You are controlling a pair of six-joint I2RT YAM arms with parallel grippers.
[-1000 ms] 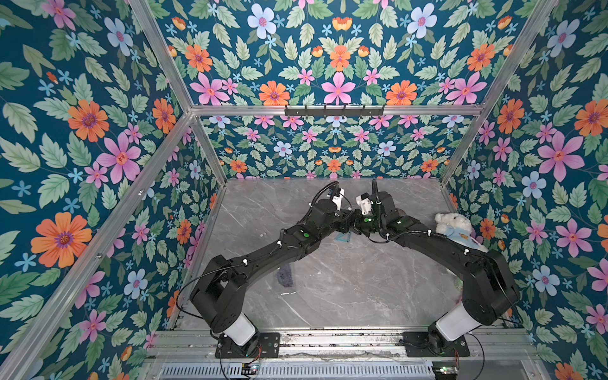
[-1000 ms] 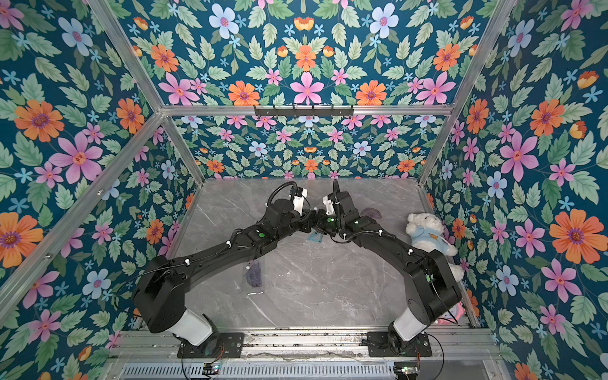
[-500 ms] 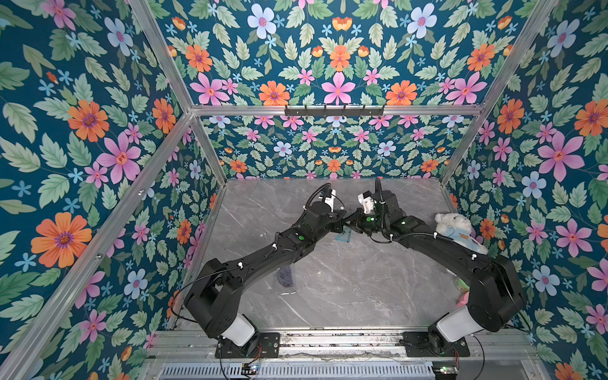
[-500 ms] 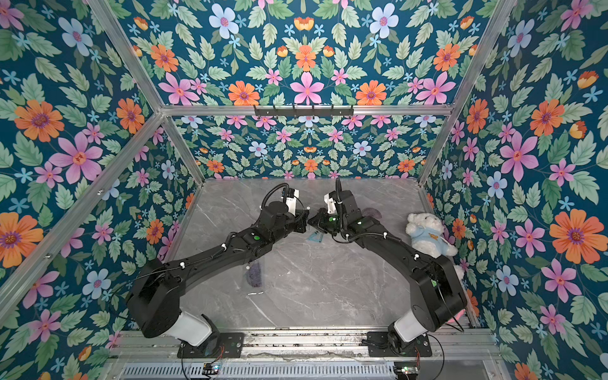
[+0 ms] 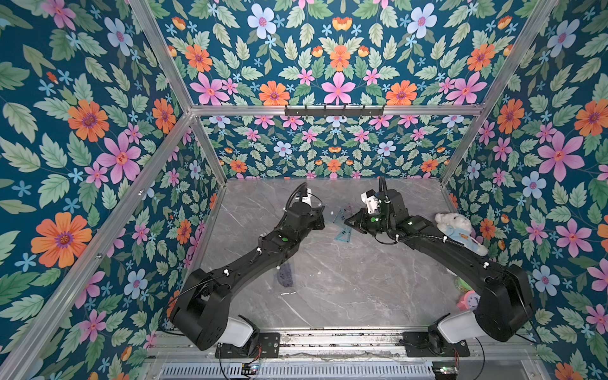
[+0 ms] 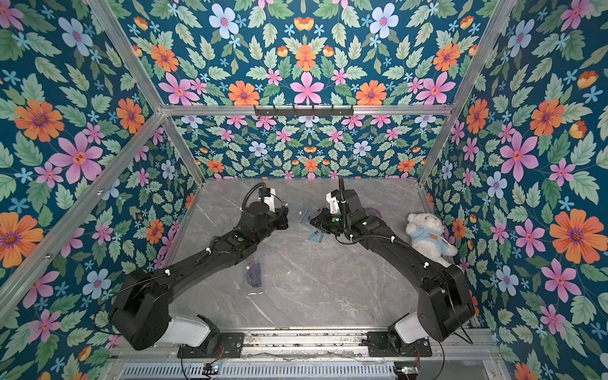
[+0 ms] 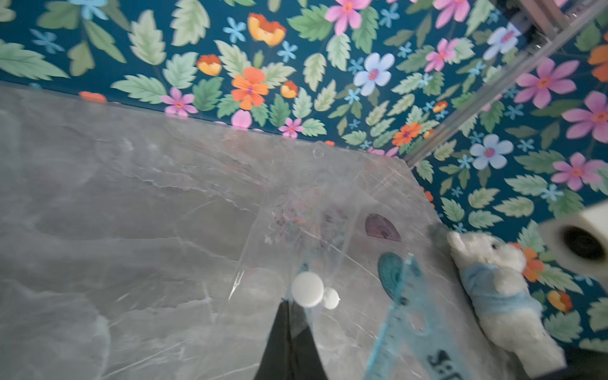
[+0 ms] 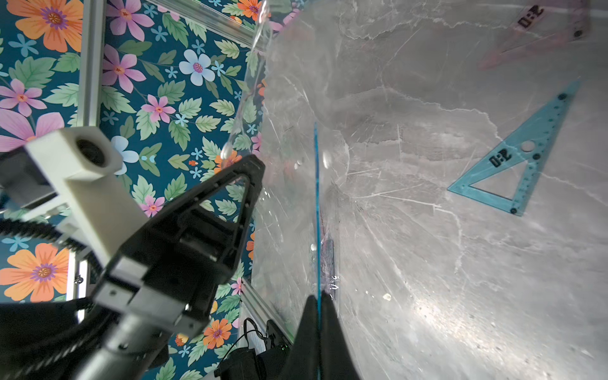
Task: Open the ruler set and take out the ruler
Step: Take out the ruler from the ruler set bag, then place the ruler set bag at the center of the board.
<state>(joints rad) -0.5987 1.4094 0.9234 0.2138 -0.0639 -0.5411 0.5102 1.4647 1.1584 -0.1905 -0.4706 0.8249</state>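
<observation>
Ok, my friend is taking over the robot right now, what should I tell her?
Left gripper: shut, pinching the clear pouch beside its white snap.
Right gripper: shut, clear of the pouch, a thin blue strip edge-on in its grip.
On the table: a blue triangle and a purple piece, both outside the pouch.
Done: pouch held by the left arm alone; some pieces out.
Left: I can't tell whether the blue strip is the ruler; probably set it down.

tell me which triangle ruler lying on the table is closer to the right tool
The blue triangle, with the round hole. The pink triangle lies farther from the right tool, which pinches an edge-on blue ruler.
</observation>
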